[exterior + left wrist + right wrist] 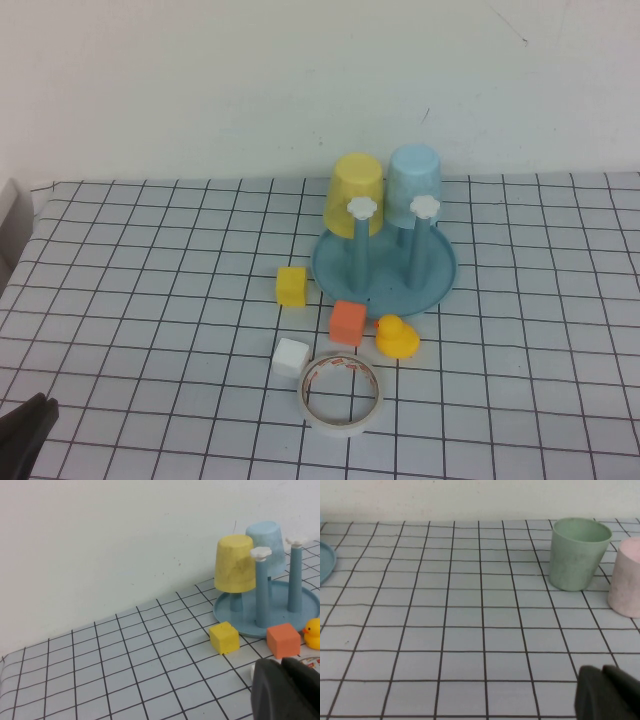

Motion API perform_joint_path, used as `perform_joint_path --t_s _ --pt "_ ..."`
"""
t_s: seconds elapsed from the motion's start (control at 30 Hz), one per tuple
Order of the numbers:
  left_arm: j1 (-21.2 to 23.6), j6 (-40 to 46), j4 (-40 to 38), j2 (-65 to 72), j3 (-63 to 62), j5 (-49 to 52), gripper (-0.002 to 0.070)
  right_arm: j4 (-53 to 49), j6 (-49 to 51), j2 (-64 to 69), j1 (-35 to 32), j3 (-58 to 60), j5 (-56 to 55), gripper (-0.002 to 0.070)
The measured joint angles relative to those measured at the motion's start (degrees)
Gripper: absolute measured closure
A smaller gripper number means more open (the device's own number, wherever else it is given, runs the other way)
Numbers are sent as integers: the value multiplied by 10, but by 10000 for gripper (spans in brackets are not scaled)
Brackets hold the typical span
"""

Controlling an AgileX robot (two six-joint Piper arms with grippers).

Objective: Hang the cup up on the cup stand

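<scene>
At the worktop's near-left corner sits the left end effector (pixel 28 425), clenched, holding nothing, clear of everything. The right end effector (pixel 607 692) shows only in its own wrist view, low over bare worktop, also clenched and empty; it is out of the high view.

Task state, as I judge it: done or nearly so. The stand (pixel 440 285) is back-centre, and the cup (pixel 415 187) is already upside down over a rear peg, beside the yellow cup (pixel 356 192) on the next peg. Two front pegs with white knobs are free.

Risks, left to right:
- Left arm: any reach toward the stand passes the white block (pixel 291 356), the yellow block (pixel 291 286), the tape roll (pixel 341 391) and the orange block (pixel 348 322), all clustered just in front of the stand. A low sweep would shove them into the dish.
- Duck (pixel 396 337) sits just beside the stand's near rim, so the same applies from the middle.
- Cup: it only rests on the peg. A bump to the stand or to a free peg could tip it off, or knock the yellow cup off.
- Right arm: a green cup (pixel 579 553) and a pink cup (pixel 627 577) stand ahead of it, near each other. Swinging in low could topple either.

Safest call: keep both arms parked or move high.
</scene>
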Motion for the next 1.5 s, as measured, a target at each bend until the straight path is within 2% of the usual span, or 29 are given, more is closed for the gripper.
perform_joint_path --t_s 0.37,0.63,1.5 --pt "0 0 0 0 0 0 677 25 -9 0 1 -2 12 678" --pt "0 0 0 0 0 0 677 41 -12 0 40 -2 14 678" --pt "0 2 0 0 0 0 676 41 -23 0 41 -2 15 678"
